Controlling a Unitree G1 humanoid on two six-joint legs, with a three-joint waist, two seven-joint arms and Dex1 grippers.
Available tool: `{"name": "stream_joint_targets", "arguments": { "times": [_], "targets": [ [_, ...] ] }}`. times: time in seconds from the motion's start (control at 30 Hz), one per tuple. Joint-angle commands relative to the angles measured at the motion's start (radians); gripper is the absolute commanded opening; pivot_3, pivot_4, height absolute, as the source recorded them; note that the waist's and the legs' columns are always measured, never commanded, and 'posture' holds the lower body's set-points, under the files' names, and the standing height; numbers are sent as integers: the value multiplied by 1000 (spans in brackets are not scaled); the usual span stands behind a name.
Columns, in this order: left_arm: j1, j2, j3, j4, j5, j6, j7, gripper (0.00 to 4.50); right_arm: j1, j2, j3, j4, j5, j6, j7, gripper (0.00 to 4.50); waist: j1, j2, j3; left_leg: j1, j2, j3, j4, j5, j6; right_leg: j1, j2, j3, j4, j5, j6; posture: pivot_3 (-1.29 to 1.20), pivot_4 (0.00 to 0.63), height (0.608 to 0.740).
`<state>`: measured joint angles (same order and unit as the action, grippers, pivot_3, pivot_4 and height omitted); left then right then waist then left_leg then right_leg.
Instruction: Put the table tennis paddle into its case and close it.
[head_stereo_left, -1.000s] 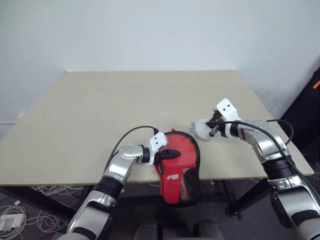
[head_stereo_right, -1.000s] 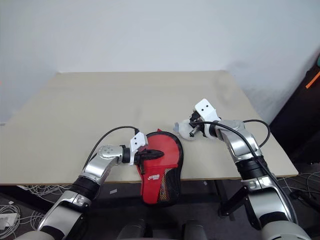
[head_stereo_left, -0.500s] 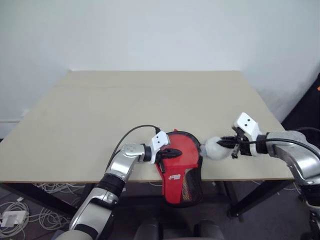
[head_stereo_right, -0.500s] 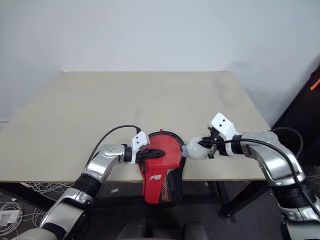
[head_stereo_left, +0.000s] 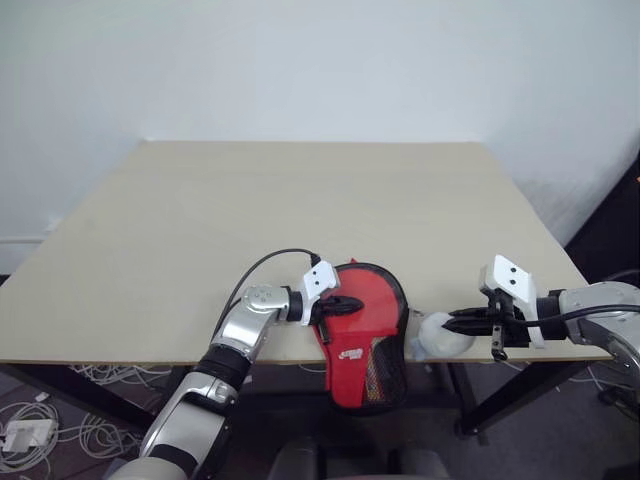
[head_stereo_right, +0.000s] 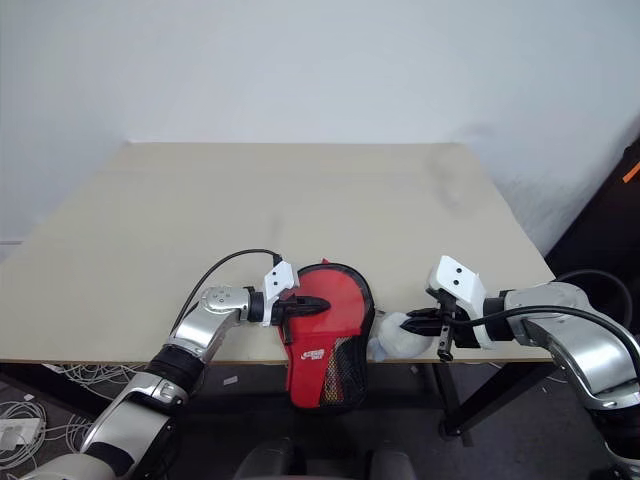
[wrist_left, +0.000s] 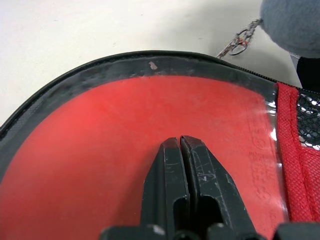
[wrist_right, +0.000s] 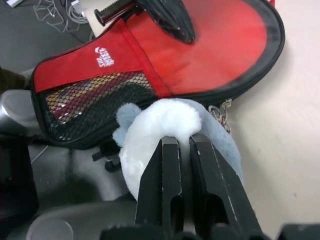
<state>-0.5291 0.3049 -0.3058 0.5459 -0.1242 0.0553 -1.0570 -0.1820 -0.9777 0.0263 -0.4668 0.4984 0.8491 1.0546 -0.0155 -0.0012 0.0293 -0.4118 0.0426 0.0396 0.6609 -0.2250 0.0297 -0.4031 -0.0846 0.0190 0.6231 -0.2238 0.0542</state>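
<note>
from the head views, the left claw lies with its fingers pressed together flat on the red face of the case, which sits at the near edge of the desk with its mesh-pocket end hanging over that edge. the right claw reaches in from the other side of the case, its fingers pinching a pale grey-blue fluffy lump just beside the case's rim at the desk edge. in the left wrist view, the left claw's two black fingers are shut against each other on the case's red panel, the black edging curving past the tips, a small metal chain and the fluffy lump beyond it. in the right wrist view, the right claw's fingers are nipped on the fluffy lump, with the case just past it, white logo and black mesh pocket showing. the paddle itself cannot be made out.
</note>
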Motion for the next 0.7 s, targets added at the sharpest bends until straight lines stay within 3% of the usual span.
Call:
{"name": "stream_joint_targets", "arguments": {
  "times": [0.03, 0.5, 0.7],
  "targets": [
    [21, 12, -21, 62, 52, 22, 1, 0, 15, -39, -62, -53, 40, -4, 27, 31, 1, 0, 0, 0, 0, 0, 0, 0, 0, 0, 0, 0, 0, 0, 0, 0, 0, 740],
    [11, 11, -19, 74, 52, 24, -2, 0, 310, -156, -150, -291, 163, -35, 131, 31, 20, -1, 0, 0, 0, 0, 2, -5, -3, 1, -1, 0, -1, -1, 2, 0, 0, 740],
    [7, 8, -24, 81, 54, 21, -10, 0, 296, -140, -116, -253, 108, -64, 63, 31, 20, -1, 0, 0, 0, 0, 2, -5, -3, 1, -1, 0, -1, -1, 2, 0, 0, 740]
  ]
}}
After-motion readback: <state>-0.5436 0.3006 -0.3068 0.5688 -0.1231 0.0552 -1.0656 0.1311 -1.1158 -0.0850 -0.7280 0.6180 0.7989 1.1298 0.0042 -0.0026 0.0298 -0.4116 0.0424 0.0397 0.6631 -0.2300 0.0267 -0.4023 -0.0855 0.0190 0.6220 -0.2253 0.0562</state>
